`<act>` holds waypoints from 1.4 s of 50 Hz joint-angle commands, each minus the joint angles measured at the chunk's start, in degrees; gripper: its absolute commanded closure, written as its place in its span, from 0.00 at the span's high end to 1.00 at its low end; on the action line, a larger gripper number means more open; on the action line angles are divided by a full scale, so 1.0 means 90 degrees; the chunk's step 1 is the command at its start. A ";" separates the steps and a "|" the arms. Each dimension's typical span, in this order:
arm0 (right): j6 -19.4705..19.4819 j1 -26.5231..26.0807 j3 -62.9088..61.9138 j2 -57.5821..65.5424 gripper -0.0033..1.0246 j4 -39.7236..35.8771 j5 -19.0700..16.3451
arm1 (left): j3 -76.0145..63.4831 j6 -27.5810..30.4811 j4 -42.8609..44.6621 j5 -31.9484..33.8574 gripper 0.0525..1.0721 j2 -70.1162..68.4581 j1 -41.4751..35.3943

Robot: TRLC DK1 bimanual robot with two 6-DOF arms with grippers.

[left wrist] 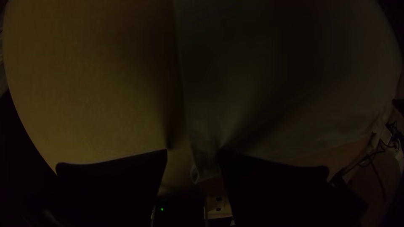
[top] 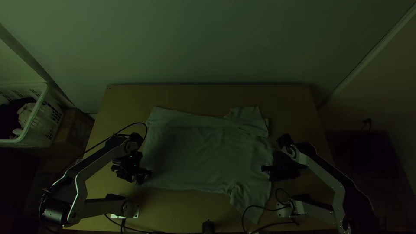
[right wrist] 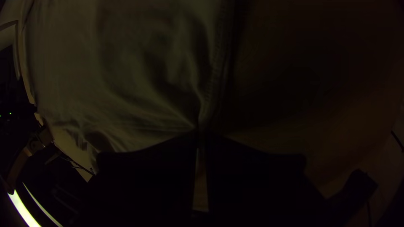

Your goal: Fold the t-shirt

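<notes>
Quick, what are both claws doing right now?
Left claw: open, shirt between its fingers but not pinched.
Right claw: closed, holding the shirt's edge.

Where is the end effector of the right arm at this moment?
In the top view, the right end effector is at the right edge of the t-shirt, between its two sleeves, closed on the cloth.

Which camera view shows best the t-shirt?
The top view: nearly the whole t-shirt shows, spread on the table. The left wrist view shows one corner between open jaws; the right one, an edge pinched by jaws.
</notes>
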 commanded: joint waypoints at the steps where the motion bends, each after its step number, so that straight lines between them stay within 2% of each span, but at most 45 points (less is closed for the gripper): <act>1: -0.0038 -0.0065 -0.0121 0.0138 0.03 0.0029 -0.0034 | -0.0149 0.0078 -0.0109 -0.0009 0.30 0.0130 -0.0171; 4: -0.0038 -0.0065 -0.0111 0.0138 0.03 0.0029 -0.0034 | -0.0110 0.0000 -0.0109 0.0001 0.03 0.0218 -0.0288; 14: -0.0008 -0.0084 -0.0092 0.0138 0.03 0.0009 -0.0024 | -0.0071 -0.0030 -0.0051 0.0118 0.03 0.0218 -0.0307; 29: 0.0021 -0.0231 0.0103 0.0196 0.03 -0.0274 0.0122 | 0.0212 0.0166 -0.0061 0.0108 0.03 -0.0153 0.0171; 35: -0.0008 -0.0231 0.0299 0.0245 0.03 -0.0518 0.0268 | 0.0407 0.0205 -0.0080 0.0108 0.03 -0.0163 0.0288; 46: -0.0106 -0.0465 0.0592 0.0108 0.03 -0.1084 0.0845 | 0.0729 0.0244 -0.0080 0.0118 0.03 -0.0056 0.0308; 70: -0.0106 -0.0416 0.1383 -0.0136 0.03 -0.1309 0.0835 | 0.2009 0.0293 0.0086 0.0157 0.03 0.0433 0.0581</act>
